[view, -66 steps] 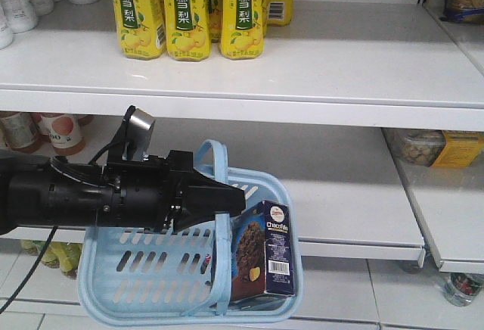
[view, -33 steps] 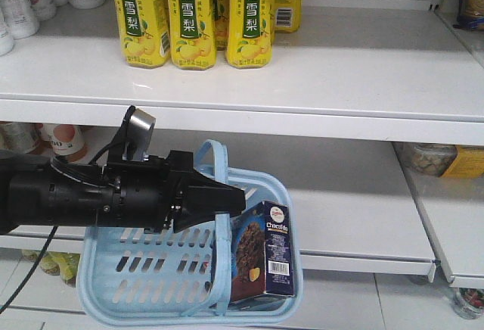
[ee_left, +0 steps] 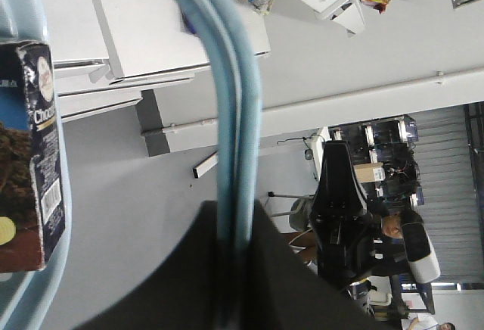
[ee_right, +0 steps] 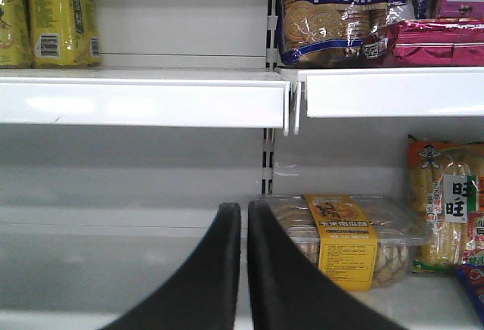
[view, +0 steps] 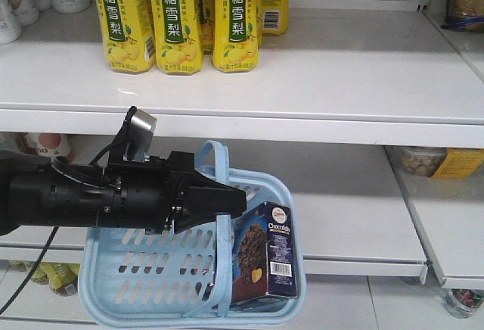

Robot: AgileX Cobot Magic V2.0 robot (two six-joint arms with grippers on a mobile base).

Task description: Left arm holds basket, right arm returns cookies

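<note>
The light blue basket [view: 151,303] hangs in front of the lower shelf. My left gripper [view: 227,203] is shut on its arched handles, which run between the black jaws in the left wrist view [ee_left: 238,118]. The cookies [view: 266,258], a dark navy and brown box, stand upright in the basket's right end and show at the left edge [ee_left: 34,156] of the left wrist view. My right gripper [ee_right: 243,207] appears only in its own wrist view. Its fingers are shut with nothing between them, pointing at a shelf bay away from the basket.
Yellow drink cartons [view: 174,20] stand on the upper white shelf [view: 318,80]. The lower shelf [view: 348,216] runs behind the basket. Ahead of the right gripper lie a clear tub of biscuits [ee_right: 344,235], snack bags [ee_right: 446,201] and biscuit packets [ee_right: 344,12] above.
The shelves and cartons have drifted slightly left in the front view. The left gripper has kept its hold on the basket handles, and the cookies stay in the basket.
</note>
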